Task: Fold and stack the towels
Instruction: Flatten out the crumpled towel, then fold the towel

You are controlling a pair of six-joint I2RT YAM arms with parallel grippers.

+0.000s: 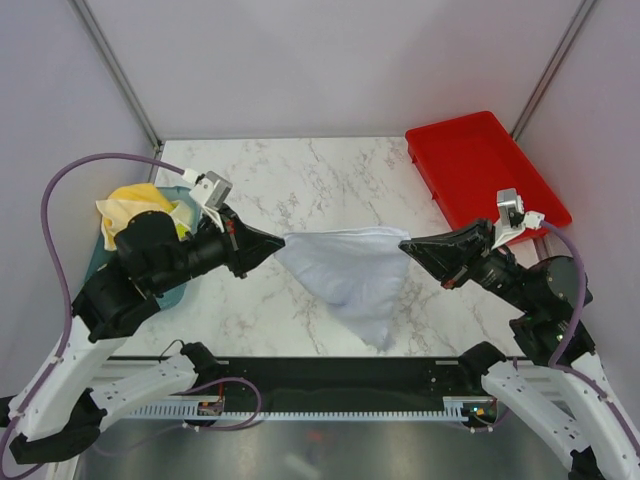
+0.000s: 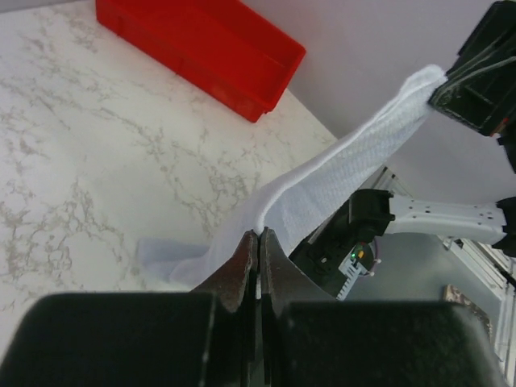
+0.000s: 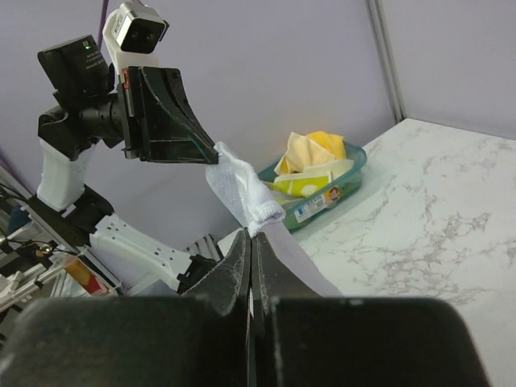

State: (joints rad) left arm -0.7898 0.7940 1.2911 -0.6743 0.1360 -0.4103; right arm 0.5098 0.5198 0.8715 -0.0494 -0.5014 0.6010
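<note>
Left gripper (image 1: 279,241) was pressed shut on one top corner of the pale grey-blue towel (image 1: 345,270), and my right gripper (image 1: 404,243) was pinched tight on the other corner! Between them the top edge ran stretched above the marble table (image 1: 330,175). The rest of the cloth sagged to a point, and its tail looked to trail onto the tabletop toward my bases. I judged there was no fold in it yet. Out to my left, the teal tub (image 1: 107,243) held the yellow towel (image 1: 135,194) and a printed towel (image 3: 310,185), both crumpled and waiting. The red tray (image 1: 480,160) sat at the far right corner. No folded stack showed anywhere, so by my reckoning all the folding and stacking lay ahead.
</note>
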